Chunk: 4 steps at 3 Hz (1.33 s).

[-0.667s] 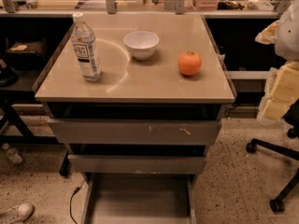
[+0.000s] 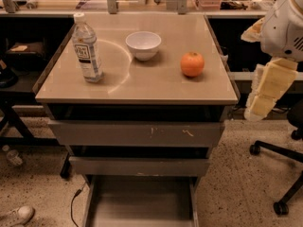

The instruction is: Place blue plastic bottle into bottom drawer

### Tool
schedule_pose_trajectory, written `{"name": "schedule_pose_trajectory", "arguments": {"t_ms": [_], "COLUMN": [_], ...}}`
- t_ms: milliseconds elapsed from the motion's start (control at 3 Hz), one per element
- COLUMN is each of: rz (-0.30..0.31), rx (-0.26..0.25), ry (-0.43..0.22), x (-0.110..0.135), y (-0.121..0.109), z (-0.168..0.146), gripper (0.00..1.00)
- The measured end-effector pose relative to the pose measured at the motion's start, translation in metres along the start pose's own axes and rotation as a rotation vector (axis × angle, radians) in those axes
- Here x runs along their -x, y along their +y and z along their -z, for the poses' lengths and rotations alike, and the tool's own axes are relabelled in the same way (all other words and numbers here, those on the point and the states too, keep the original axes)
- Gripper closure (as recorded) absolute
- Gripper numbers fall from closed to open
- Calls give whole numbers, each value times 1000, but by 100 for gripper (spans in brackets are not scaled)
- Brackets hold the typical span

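Note:
The blue plastic bottle (image 2: 87,48), clear with a white cap and a white label, stands upright at the left of the cabinet top (image 2: 142,86). The bottom drawer (image 2: 139,202) is pulled open at the foot of the cabinet, and its flat grey floor is bare. My gripper (image 2: 259,103) hangs on the cream-padded arm at the right edge, beside the cabinet's right side, above the top's level and far from the bottle. It holds nothing that I can see.
A white bowl (image 2: 143,44) and an orange (image 2: 192,64) stand on the top, right of the bottle. Two grey drawers (image 2: 137,134) sit above the bottom one. An office chair base (image 2: 279,174) is at the right. A small bottle (image 2: 12,156), a shoe (image 2: 16,215) and a cable (image 2: 73,202) lie on the floor at the left.
My arm at the right has shifted slightly to the left, toward the cabinet. The bottle, bowl, orange and drawers have not moved.

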<state>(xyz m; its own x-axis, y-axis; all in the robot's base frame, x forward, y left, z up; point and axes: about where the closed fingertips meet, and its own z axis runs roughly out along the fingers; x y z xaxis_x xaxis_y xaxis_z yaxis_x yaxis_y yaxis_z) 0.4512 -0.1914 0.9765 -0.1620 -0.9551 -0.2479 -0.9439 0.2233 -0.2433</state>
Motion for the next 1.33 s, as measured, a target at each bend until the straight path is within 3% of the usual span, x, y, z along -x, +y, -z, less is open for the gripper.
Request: {"name": "schedule_pose_trajectory", "arguments": {"t_ms": [333,667,1000,1333], "rz": [68,70,50,2], "rx": [58,61,53,35], "ry": [-60,-63,-106,-212], "x": [32,33,33,42], "y": [-1,-1,-1,-7], "z": [-19,-20,-24,-47], "gripper": [0,0,0,0]}}
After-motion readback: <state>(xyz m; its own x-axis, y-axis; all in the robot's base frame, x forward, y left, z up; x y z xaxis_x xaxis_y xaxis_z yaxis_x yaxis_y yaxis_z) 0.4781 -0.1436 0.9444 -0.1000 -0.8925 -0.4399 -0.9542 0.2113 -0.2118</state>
